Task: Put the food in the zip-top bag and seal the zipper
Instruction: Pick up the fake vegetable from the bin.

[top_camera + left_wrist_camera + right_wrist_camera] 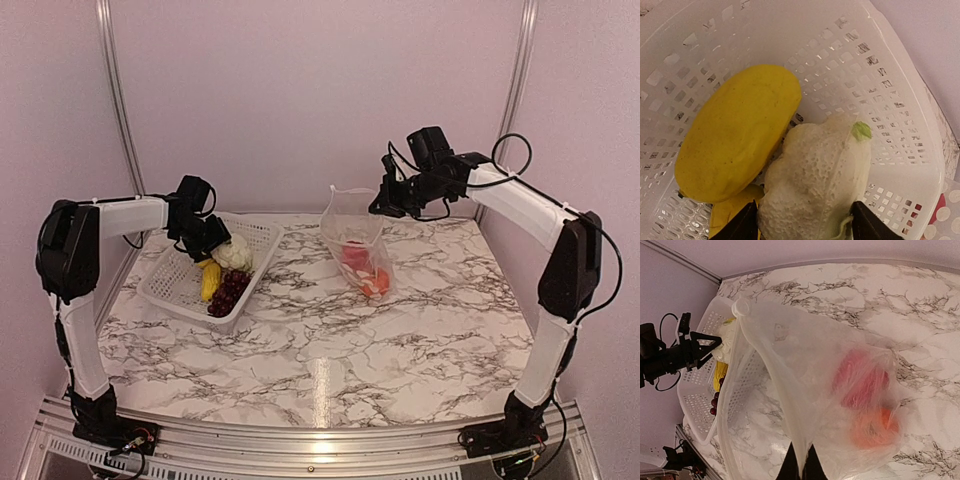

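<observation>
The bag point(352, 235) is clear, crinkled film, hung by its top edge from the right gripper point(800, 464), whose fingers are pressed together on the plastic. It slants down over the middle of the marble table point(330, 350), with its lower end at the tabletop and its mouth gaping upward beside the gripper. Inside, low down, lie the red pepper point(860, 380) and, just below it, the orange fruit point(875, 427). Both are only soft smears of colour through the film, so their shapes are hard to read. The zipper point(769, 371) shows as a pale, thicker line running from a top corner down to the pinching fingers, and the far side of the mouth cannot be followed. The rest of the food sits in the white basket point(165, 275) at the left of the table, well apart from the bag. The cauliflower point(815, 185) leans against a big yellow piece point(737, 135). A second yellow piece point(732, 212) is mostly buried beneath them and cut by the frame. The grapes point(228, 292) lie at the near end (only the overhead and right wrist views catch them). The left gripper point(804, 226) is down in the basket with its jaws apart, one finger point(740, 225) on each side of the cauliflower and close against it. Only the fingertips show at the picture's bottom edge.
</observation>
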Tool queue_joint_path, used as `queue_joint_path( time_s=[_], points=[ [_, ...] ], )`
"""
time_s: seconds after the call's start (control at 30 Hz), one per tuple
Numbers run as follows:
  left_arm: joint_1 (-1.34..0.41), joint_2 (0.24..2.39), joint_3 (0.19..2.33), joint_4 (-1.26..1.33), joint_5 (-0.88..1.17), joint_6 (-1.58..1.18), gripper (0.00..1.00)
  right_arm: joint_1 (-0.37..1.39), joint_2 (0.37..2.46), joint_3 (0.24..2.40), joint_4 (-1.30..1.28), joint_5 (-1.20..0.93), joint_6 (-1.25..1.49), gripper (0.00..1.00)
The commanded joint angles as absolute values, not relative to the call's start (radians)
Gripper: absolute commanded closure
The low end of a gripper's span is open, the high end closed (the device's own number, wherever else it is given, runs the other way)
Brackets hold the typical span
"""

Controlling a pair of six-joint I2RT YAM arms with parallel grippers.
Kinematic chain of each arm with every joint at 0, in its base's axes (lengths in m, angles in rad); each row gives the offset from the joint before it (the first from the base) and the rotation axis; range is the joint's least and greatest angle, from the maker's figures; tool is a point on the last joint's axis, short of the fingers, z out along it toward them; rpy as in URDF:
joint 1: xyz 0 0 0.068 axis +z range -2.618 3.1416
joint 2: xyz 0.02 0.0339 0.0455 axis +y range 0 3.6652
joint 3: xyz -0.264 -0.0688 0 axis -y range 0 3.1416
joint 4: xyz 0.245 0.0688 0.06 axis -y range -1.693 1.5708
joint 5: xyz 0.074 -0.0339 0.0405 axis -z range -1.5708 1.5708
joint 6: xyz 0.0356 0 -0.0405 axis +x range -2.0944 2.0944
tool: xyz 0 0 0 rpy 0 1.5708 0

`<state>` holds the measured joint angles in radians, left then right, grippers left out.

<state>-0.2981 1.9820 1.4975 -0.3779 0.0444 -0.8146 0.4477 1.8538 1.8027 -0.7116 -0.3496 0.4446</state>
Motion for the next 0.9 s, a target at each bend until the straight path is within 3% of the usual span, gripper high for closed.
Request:
queue_joint_path(
  time_s=[0.0, 0.37, 0.53, 0.77, 0.87],
  points=[
    [-0.294, 2.001, 1.511, -0.370, 0.045, -0.799, 0.36, 0.451, 1.809, 1.798, -0.718, -0.336, 0.441, 1.00],
    [-0.294, 2.025, 1.508, -0.395, 0.052, -0.814, 0.28, 0.452, 1.785, 1.772, -0.716, -0.338, 0.439, 1.00],
    [-0.293, 2.026, 1.500, -0.369, 0.063, -0.806, 0.35, 0.453, 1.769, 1.748, -0.708, -0.337, 0.444, 1.00],
    [-0.294, 1.955, 1.442, -0.293, 0.066, -0.808, 0.57, 0.454, 1.760, 1.732, -0.697, -0.339, 0.448, 1.00],
    [-0.295, 1.900, 1.417, -0.280, 0.057, -0.812, 0.60, 0.456, 1.764, 1.733, -0.688, -0.343, 0.449, 1.00]
  ],
)
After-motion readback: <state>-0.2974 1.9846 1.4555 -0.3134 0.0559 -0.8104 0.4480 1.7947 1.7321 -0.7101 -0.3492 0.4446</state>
